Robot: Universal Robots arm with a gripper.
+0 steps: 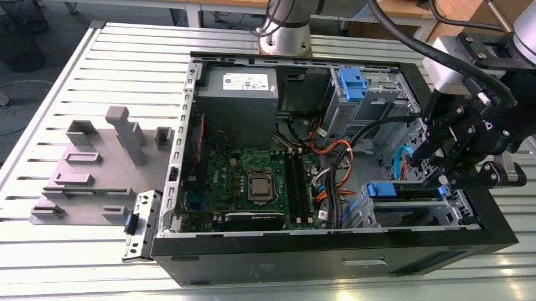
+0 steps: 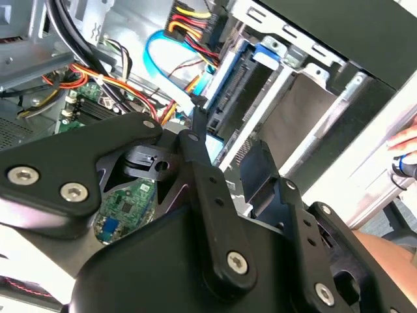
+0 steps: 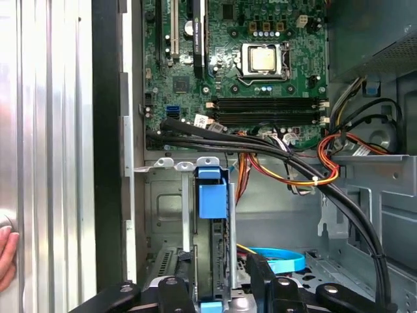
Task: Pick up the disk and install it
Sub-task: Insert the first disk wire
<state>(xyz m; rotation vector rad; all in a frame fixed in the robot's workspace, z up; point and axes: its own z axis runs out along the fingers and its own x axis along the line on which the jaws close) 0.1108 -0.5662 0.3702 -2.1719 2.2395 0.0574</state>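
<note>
The disk [image 1: 393, 190] stands on edge in the drive cage at the case's front corner, on the exterior view's right, its blue bracket end facing the motherboard. In the first wrist view the disk [image 3: 212, 215] runs edge-on between the cage rails, with a blue tab at its far end. My gripper [image 1: 450, 170] hangs just above that cage. Its black fingers [image 3: 260, 277] stand on either side of the disk's near end with small gaps, so the gripper [image 3: 214, 290] is open. The second wrist view shows the disk's blue rail [image 2: 225, 91] past the gripper links.
The open computer case [image 1: 192, 157] lies on a slatted metal table. It holds a motherboard [image 1: 251, 182], a grey power supply [image 1: 238, 84], a second blue-handled bay [image 1: 352, 84] and cable bundles [image 3: 293, 163] beside the cage. A grey fixture [image 1: 92, 169] lies on the left. A hand [image 3: 5, 257] rests outside the case.
</note>
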